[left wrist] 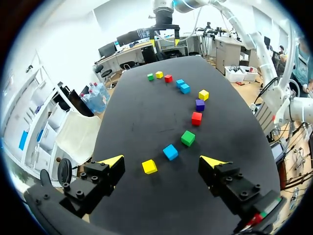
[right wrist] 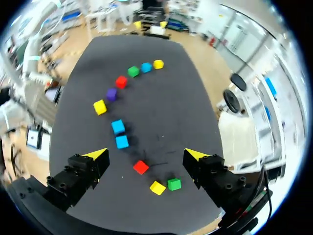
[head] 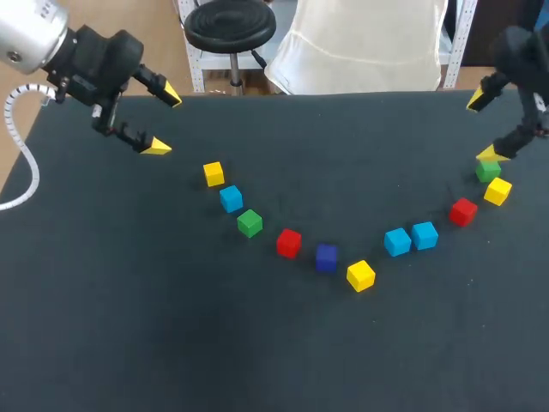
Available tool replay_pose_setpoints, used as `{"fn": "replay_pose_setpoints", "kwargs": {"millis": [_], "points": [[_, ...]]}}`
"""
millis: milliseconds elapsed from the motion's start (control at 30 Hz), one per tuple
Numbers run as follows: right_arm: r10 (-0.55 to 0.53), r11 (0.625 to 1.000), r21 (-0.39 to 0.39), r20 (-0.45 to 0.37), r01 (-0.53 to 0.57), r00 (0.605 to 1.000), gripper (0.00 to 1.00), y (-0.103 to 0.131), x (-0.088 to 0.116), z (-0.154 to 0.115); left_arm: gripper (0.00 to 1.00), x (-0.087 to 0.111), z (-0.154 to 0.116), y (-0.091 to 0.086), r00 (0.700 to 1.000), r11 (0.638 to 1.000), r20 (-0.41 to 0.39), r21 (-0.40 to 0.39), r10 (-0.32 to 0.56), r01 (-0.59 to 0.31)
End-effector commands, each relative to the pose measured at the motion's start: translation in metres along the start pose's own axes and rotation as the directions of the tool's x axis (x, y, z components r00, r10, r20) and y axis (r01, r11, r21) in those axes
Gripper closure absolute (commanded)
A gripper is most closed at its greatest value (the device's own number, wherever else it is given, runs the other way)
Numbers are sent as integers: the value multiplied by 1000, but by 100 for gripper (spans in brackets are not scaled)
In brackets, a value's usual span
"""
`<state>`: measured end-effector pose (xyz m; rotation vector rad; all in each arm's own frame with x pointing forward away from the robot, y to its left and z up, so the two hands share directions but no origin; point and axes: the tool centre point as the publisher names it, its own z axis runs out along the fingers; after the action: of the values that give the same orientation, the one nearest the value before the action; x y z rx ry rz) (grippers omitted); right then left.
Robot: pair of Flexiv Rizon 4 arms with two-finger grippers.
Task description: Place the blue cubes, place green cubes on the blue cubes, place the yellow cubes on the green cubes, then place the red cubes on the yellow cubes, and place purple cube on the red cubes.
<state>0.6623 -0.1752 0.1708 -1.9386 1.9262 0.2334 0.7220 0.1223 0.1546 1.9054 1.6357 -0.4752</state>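
Step one, I'd guess: left gripper [head: 165, 121] and right gripper [head: 481, 127] both gape empty; next, grab a small light-blue cube [head: 425, 234].

Head view: we lose our right arm [head: 525, 47] past the edge at two o'clock, and our left arm [head: 30, 39] at ten. At three o'clock, the lower fingertip [head: 489, 154] of the right gripper [head: 481, 127] covers the top edge of a green cube [head: 488, 172].

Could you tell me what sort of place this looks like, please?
Probably a robotics lab bench: a black table, small coloured cubes in an arc, the left gripper and right gripper open above it.
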Motion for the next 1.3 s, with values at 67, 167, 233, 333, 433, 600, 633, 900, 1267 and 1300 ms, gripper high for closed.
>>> {"fn": "replay_pose_setpoints", "kwargs": {"millis": [67, 167, 233, 333, 433, 600, 633, 900, 1267, 1300], "points": [[-470, 878, -179, -135, 445, 873, 0, 6, 2, 10, 0, 1, 0, -1, 1000, 1000, 1, -2, 3, -3], [-489, 866, -198, -144, 459, 861, 0, 13, 5, 16, 0, 1, 0, -1, 1000, 1000, 1, -2, 3, -3], [-495, 862, -205, -144, 464, 857, 0, 17, 5, 19, 0, 1, 0, -1, 1000, 1000, 1, -2, 3, -3], [-494, 861, -214, -140, 461, 858, 0, 25, -2, 25, 0, 1, 0, -1, 1000, 1000, 1, -2, 3, -3], [-475, 869, -225, -136, 440, 869, 0, 33, -13, 35, 0, 1, 0, -1, 1000, 1000, 1, -2, 3, -3], [-431, 888, -238, -127, 394, 893, 0, 47, -22, 56, 0, 1, 0, -1, 1000, 1000, 1, -2, 3, -3], [-425, 890, -244, -130, 386, 896, 0, 49, -23, 59, 0, 1, 0, -1, 1000, 1000, 1, -2, 3, -3], [-374, 907, -268, -161, 324, 914, 0, 50, -23, 64, 0, 1, 0, -1, 1000, 1000, 1, -2, 3, -3], [-374, 907, -268, -161, 324, 914, 0, 50, -23, 64, 0, 1, 0, -1, 1000, 1000, 1, -2, 3, -3], [-358, 915, -253, -150, 314, 922, 0, 47, -27, 64, 0, 1, 0, -1, 1000, 1000, 1, -2, 3, -3]]}}
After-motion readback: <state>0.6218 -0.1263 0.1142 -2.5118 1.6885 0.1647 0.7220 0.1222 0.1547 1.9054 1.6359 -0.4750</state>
